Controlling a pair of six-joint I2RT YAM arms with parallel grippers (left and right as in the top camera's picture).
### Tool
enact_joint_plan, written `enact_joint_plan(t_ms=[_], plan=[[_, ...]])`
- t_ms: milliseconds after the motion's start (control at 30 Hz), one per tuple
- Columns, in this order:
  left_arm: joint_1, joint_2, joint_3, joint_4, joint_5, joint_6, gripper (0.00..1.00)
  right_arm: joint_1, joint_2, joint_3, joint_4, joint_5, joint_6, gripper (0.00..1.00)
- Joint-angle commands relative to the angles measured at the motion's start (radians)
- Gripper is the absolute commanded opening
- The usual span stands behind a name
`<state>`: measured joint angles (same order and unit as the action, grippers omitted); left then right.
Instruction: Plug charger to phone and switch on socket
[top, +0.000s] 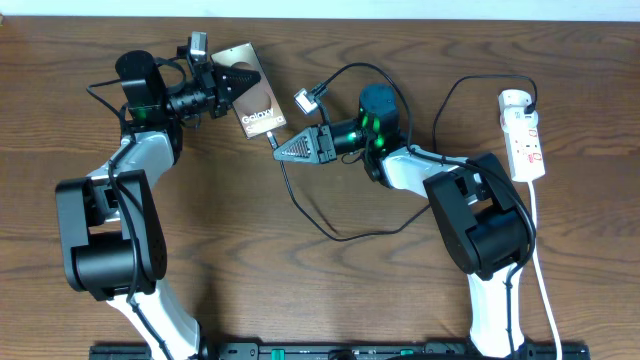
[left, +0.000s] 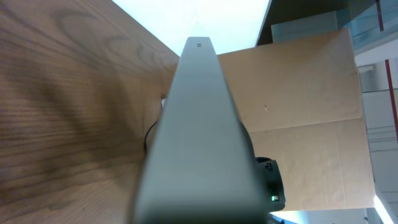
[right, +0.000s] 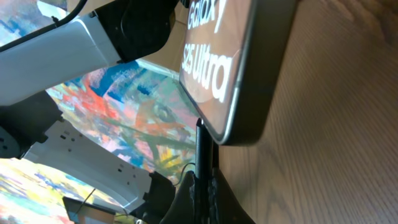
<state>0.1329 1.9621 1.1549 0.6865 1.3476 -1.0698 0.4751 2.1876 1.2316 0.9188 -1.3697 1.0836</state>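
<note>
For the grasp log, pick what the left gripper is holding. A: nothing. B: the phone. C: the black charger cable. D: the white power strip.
B: in the overhead view the left gripper is shut on the phone, while the right gripper holds the charger by its tip at the phone's lower edge.

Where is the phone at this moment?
Overhead, the phone is upper left of centre, clamped in the jaws of the left gripper; the right gripper holds the charger tip at its lower edge.
</note>
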Motion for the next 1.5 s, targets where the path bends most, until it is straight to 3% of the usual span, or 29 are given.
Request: enact_joint_plan(t_ms=[0, 1467], plan=[[-0.008, -0.002, 0.018, 0.012, 0.032, 0.021, 0.07, -0.005, 0.01, 0.019, 0.023, 0.026, 0.024, 0.01], [-0.044, -0.002, 0.018, 0.058, 0.031, -0.005, 0.07, 0.003, 0.01, 0.02, 0.047, 0.093, 0.113, 0.01]])
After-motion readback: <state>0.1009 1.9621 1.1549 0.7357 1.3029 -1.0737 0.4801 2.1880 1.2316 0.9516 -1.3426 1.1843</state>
